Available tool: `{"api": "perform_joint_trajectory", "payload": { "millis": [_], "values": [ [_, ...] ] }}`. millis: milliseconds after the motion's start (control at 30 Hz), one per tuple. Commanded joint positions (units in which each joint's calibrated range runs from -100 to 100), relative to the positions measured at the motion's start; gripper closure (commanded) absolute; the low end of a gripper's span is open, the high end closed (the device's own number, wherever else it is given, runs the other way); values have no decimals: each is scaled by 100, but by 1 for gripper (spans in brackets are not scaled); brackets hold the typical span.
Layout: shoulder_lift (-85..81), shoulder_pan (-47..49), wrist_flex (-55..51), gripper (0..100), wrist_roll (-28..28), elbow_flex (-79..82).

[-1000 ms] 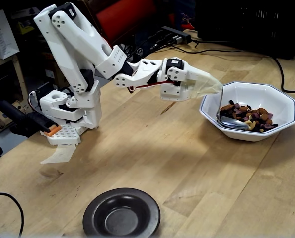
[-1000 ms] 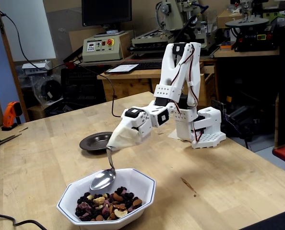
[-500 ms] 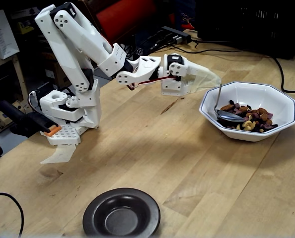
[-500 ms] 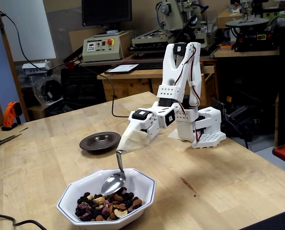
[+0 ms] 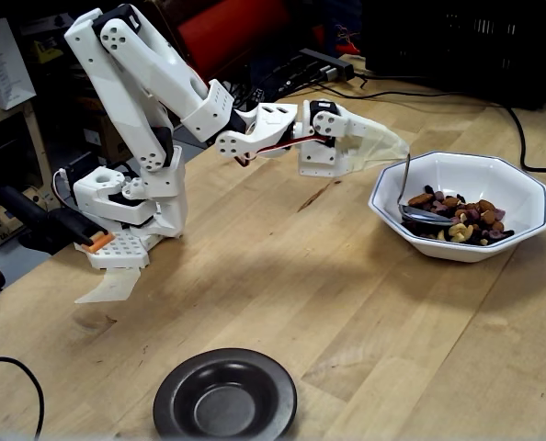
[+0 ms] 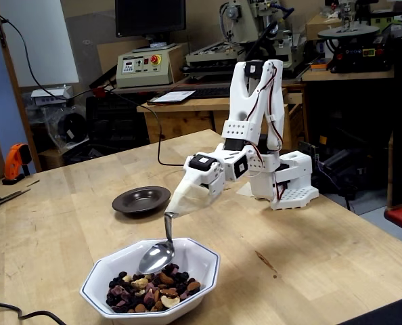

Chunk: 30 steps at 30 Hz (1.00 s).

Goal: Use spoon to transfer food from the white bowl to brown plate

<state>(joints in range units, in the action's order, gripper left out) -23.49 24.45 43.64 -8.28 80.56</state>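
My white gripper (image 5: 397,147) is shut on the thin handle of the silver spoon (image 5: 418,211); it shows in both fixed views (image 6: 172,211). The spoon hangs down into the white octagonal bowl (image 5: 521,188), its oval end (image 6: 156,257) resting at the edge of the food. The food (image 5: 461,220), mixed brown, dark and pale pieces, lies in the bowl's bottom (image 6: 147,290). The spoon's oval looks empty. The dark brown plate (image 5: 225,397) sits empty near the table's front edge in one view, and behind the bowl (image 6: 141,200) in the other.
The arm's white base (image 5: 130,211) is clamped at the table's left edge. Black cables (image 5: 521,138) run across the table behind the bowl, and another cable (image 5: 16,377) lies at the front left. Benches with machines (image 6: 255,34) stand beyond the table.
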Motion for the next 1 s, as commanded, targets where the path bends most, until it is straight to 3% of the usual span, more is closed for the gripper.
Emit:
{"api": "perform_joint_trajectory", "payload": {
  "millis": [0, 367, 533, 967],
  "values": [
    [-26, 51, 103, 96, -49, -197],
    [915, 458, 103, 96, -83, -1321],
    [1446, 614, 103, 96, -415, -1702],
    [1480, 577, 103, 96, -542, -1728]
  ]
}}
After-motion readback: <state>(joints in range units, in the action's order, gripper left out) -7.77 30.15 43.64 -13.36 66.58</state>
